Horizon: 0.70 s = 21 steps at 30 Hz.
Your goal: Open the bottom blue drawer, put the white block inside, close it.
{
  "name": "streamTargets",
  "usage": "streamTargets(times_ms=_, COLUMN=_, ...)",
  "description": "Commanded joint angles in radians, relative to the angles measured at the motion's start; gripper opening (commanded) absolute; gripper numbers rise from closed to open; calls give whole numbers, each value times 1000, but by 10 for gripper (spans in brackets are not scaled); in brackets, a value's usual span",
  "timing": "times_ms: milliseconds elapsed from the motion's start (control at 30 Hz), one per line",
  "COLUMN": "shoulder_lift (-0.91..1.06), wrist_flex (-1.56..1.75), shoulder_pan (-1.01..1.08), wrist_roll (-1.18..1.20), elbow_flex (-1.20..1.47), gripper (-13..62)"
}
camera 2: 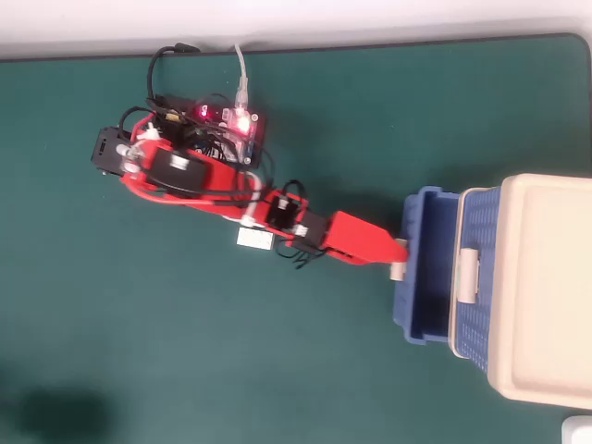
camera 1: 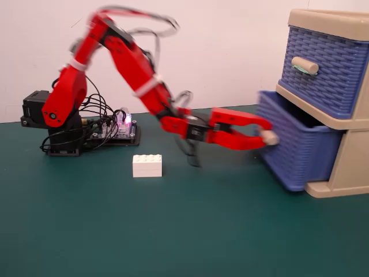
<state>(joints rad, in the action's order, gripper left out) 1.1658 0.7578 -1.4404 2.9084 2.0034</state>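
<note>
Stage: bottom drawer (camera 1: pixel 294 151) partly pulled out, near the tabletop (camera 1: pixel 173 231) right edge | tool (camera 1: pixel 266 134) clenched on its handle (camera 1: pixel 268 137) (blurred) | white block (camera 1: pixel 147 165) on the tabletop near the arm base, untouched | left: insert block, close drawer

Two drawers (camera 1: pixel 300 144), apparently one block (camera 1: pixel 147 165)

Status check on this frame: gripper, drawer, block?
Gripper shut on bottom drawer handle. Bottom drawer partly pulled out. White block on the mat, untouched. Nothing in the way.
</note>
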Motion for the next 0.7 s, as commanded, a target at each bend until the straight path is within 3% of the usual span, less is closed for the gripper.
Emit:
streamTargets(times_ms=0, shoulder_lift=158, wrist_flex=12, shoulder_pan=9, wrist_roll=51, elbow_flex=98, gripper=-81)
streamTargets(times_ms=200, shoulder_lift=278, wrist_flex=8, shoulder_pan=74, wrist_roll=81, elbow_flex=250, gripper=-81)
streamTargets(times_ms=267, shoulder_lift=301, wrist_flex=8, shoulder_pan=95, wrist_roll=92, elbow_flex=264, gripper=-50)
streamTargets(times_ms=300, shoulder_lift=304, wrist_flex=9, shoulder_pan=95, wrist_roll=91, elbow_flex=261, gripper=24)
streamTargets(times_ms=333, shoulder_lift=310, wrist_flex=9, shoulder_pan=95, wrist_roll=89, elbow_flex=258, gripper=174)
streamTargets(times_ms=367, shoulder_lift=325, wrist_flex=11, shoulder_pan=97, wrist_roll=86, elbow_flex=258, gripper=270)
streamTargets(times_ms=400, shoulder_lift=360, wrist_flex=8, shoulder_pan=97, wrist_roll=81, elbow_flex=267, gripper=331)
streamTargets(times_ms=567, shoulder_lift=727, wrist_flex=-107, shoulder_pan=107, wrist_roll=57, elbow_flex=417, gripper=339)
streamTargets(times_ms=667, shoulder_lift=996, wrist_flex=-446, shoulder_pan=110, wrist_roll=-20, elbow_flex=449, gripper=337)
